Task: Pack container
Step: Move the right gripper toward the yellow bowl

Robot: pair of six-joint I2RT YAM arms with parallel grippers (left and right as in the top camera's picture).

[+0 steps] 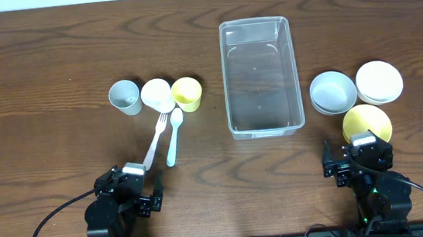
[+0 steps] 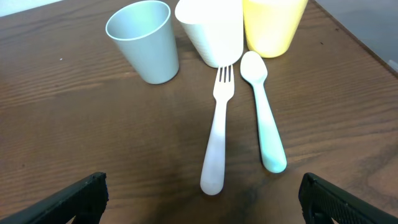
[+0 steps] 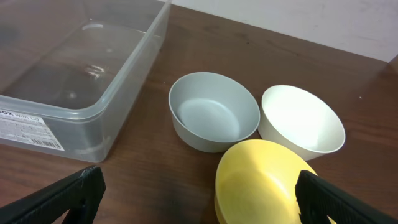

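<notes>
The clear plastic container [image 1: 260, 76] stands empty at the table's middle; its near corner shows in the right wrist view [image 3: 74, 74]. Left of it stand a grey-blue cup [image 1: 124, 96], a white cup [image 1: 156, 95] and a yellow cup [image 1: 186, 94], with a white fork [image 1: 155, 139] and a pale green spoon [image 1: 174, 136] in front. Right of it sit a grey bowl [image 1: 332, 92], a white bowl [image 1: 379, 81] and a yellow bowl [image 1: 366, 122]. My left gripper [image 2: 202, 199] is open and empty, just short of the fork's handle [image 2: 214, 149]. My right gripper [image 3: 199, 199] is open and empty, at the yellow bowl [image 3: 261, 180].
The wooden table [image 1: 50, 56] runs out to bare wood at the far left and far right. Black cables [image 1: 43, 232] loop from both arm bases at the front edge. A pale wall edge shows behind the table [image 3: 348, 25].
</notes>
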